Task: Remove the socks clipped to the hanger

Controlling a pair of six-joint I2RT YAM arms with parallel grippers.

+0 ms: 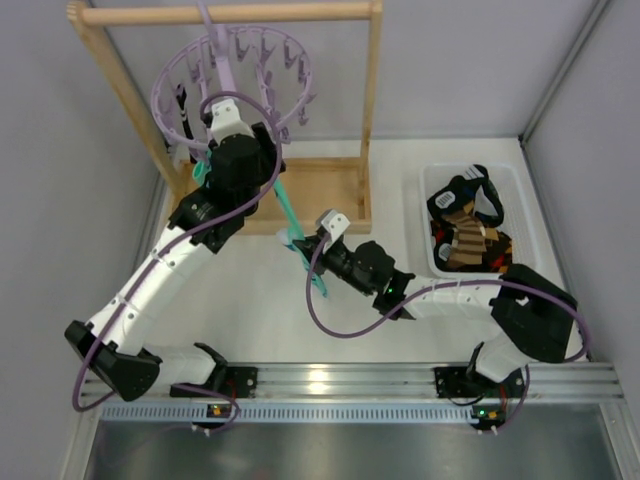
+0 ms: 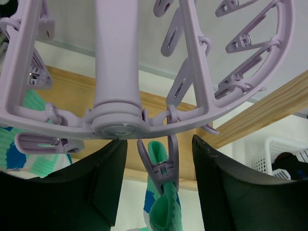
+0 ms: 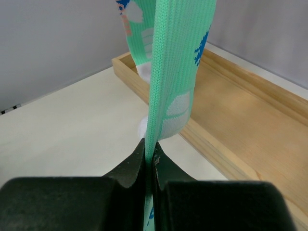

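Observation:
The lilac hanger (image 1: 235,75) hangs from the wooden rack's top bar. A teal sock (image 1: 285,205) stretches taut from it down and to the right. My right gripper (image 1: 303,248) is shut on this sock's lower part; in the right wrist view the jaws (image 3: 150,154) pinch the sock's edge (image 3: 173,62). My left gripper (image 1: 213,128) is raised under the hanger hub (image 2: 115,127). It is open (image 2: 161,185), its fingers on either side of a lilac clip (image 2: 161,168) that grips the teal sock (image 2: 166,211), without touching it. A second teal sock (image 2: 21,144) hangs to the left.
The wooden rack frame (image 1: 372,110) and its base tray (image 1: 325,190) stand behind the grippers. A white basket (image 1: 425,225) at the right holds several socks, black and brown striped (image 1: 470,225). Grey walls close in on the left and right.

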